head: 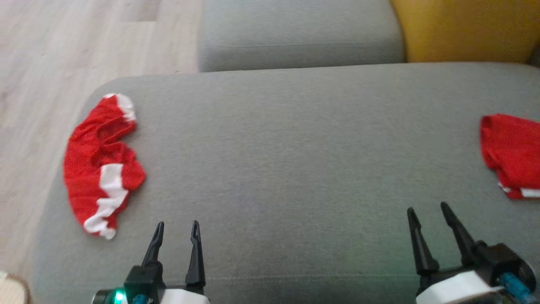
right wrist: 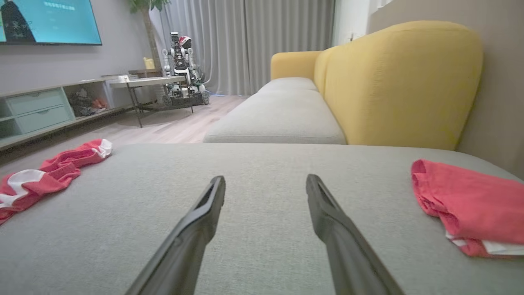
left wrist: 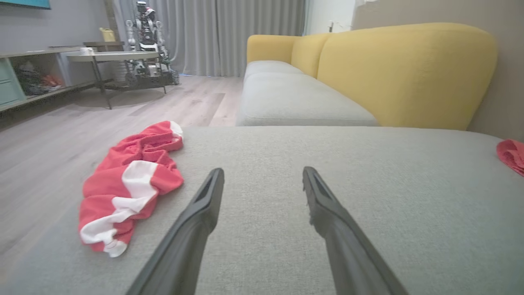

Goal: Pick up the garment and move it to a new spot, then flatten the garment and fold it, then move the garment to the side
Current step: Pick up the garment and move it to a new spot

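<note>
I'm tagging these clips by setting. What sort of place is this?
Most likely a home living room: a yellow-backed sofa with grey cushions, a wall-mounted screen above a low media shelf, and floor-length curtains.

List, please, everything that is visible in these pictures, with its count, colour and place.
crumpled garment: one, red with white bands, left end of the grey seat
folded garment: one, red with a white edge, right end of the seat
grey seat: one, grey, under both garments
yellow sofa back: one, yellow, behind the seat at right
floor: one, pale wood, left of the seat
curtains: one set, grey, far wall
screen: one, blue-lit, wall at far left
left gripper: one, dark fingers, open and empty above the seat
right gripper: one, dark fingers, open and empty above the seat
</note>
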{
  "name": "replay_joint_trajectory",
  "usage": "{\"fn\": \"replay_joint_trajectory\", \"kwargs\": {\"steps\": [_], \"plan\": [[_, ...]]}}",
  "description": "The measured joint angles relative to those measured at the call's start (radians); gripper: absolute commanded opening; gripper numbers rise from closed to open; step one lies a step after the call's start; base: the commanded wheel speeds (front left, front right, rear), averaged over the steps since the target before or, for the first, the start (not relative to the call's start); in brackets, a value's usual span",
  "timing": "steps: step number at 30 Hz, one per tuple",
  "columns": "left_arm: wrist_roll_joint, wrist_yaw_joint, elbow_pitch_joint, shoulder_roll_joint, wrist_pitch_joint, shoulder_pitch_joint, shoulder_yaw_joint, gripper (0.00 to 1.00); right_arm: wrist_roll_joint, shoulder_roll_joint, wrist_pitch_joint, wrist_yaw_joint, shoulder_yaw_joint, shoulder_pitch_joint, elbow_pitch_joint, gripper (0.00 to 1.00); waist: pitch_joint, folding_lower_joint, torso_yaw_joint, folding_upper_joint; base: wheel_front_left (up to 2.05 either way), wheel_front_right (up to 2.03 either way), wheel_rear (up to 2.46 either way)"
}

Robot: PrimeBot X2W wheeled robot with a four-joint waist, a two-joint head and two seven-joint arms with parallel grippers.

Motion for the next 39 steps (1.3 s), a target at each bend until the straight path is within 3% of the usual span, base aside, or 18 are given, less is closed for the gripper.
{"fn": "replay_joint_trajectory", "kwargs": {"steps": [17,23,26,32,36,39], "plan": [[0.012,0.000,-0.016,0.000,0.000,0.040,0.011,1.00,0.063,0.006,0.000,0.000,0.048,0.028,0.019,1.00,-0.010,0.0001,0.298,0.0000,0.00,0.00,0.00],[0.008,-0.001,-0.027,0.000,0.000,0.051,0.028,1.00,0.066,0.006,0.000,0.000,0.059,0.027,0.021,1.00,0.004,0.0000,0.336,0.0000,0.00,0.00,0.00],[0.008,-0.029,-0.032,0.005,0.000,0.030,0.038,1.00,0.060,0.006,0.000,0.000,0.056,0.027,0.022,1.00,0.021,0.0000,0.331,0.0000,0.00,0.00,0.00],[0.025,-0.081,-0.022,0.058,0.006,-0.265,0.086,1.00,0.024,0.004,0.000,0.000,0.050,0.021,0.013,1.00,0.090,0.0000,0.305,0.0000,0.00,0.00,0.00],[0.026,-0.118,0.092,0.081,0.109,-0.543,0.112,1.00,0.024,-0.035,0.000,0.000,0.050,-0.022,0.000,1.00,0.161,0.0001,0.279,0.0000,0.00,0.00,0.00],[0.007,-0.160,0.248,0.096,0.267,-0.727,0.120,1.00,0.024,-0.075,0.000,0.000,0.050,-0.079,-0.016,1.00,0.222,0.0001,0.255,0.0000,0.00,0.00,0.00]]}}
